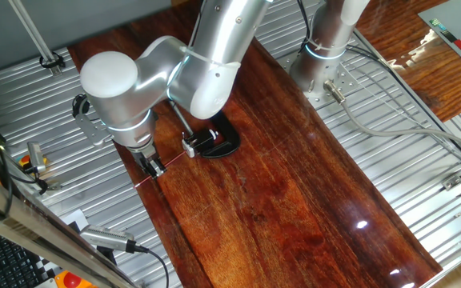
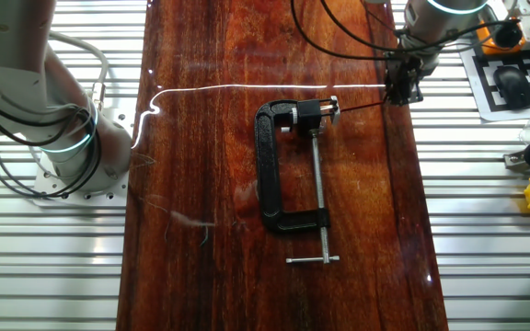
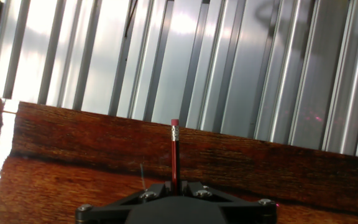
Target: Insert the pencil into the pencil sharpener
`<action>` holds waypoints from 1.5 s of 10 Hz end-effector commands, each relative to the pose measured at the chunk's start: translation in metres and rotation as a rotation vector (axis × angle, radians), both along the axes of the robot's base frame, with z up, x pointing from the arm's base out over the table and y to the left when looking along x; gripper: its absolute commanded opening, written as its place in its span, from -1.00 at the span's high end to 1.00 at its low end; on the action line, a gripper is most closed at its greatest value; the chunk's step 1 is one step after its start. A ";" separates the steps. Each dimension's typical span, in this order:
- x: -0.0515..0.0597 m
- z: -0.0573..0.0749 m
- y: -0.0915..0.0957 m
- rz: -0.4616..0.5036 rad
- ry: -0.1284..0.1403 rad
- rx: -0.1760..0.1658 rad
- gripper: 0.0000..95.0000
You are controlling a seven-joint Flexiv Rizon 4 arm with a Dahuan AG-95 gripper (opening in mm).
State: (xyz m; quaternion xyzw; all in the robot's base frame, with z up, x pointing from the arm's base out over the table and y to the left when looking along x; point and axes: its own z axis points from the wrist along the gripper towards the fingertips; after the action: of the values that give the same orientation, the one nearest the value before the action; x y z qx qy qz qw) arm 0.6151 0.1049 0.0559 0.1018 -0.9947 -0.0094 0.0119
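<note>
My gripper (image 1: 152,166) is shut on the thin red pencil (image 1: 170,163) and holds it about level, just above the dark wood. In the hand view the pencil (image 3: 174,158) stands up between the fingers (image 3: 157,188), its eraser end toward the board's edge. The pencil sharpener (image 1: 189,146) is a tiny black block held in the black C-clamp (image 1: 217,142). In the other fixed view the gripper (image 2: 401,85) is right of the sharpener (image 2: 328,108), and the pencil (image 2: 364,106) reaches toward it. I cannot tell whether the tip is inside.
The wooden board (image 1: 294,200) lies on a ribbed metal table (image 1: 422,192). The clamp's steel screw (image 2: 320,198) runs toward the back. A second arm's base (image 1: 322,60) stands at the back. Cables (image 1: 390,128) and tools (image 1: 106,238) lie on the metal beside the board.
</note>
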 end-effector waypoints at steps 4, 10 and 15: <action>-0.001 0.001 -0.001 -0.003 0.013 0.000 1.00; -0.007 0.002 -0.004 -0.018 0.021 0.001 1.00; -0.014 -0.001 -0.007 -0.026 0.023 0.001 1.00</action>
State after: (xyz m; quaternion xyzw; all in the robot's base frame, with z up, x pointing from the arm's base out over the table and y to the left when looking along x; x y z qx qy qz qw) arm 0.5995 0.0974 0.0550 0.0875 -0.9958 -0.0107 0.0231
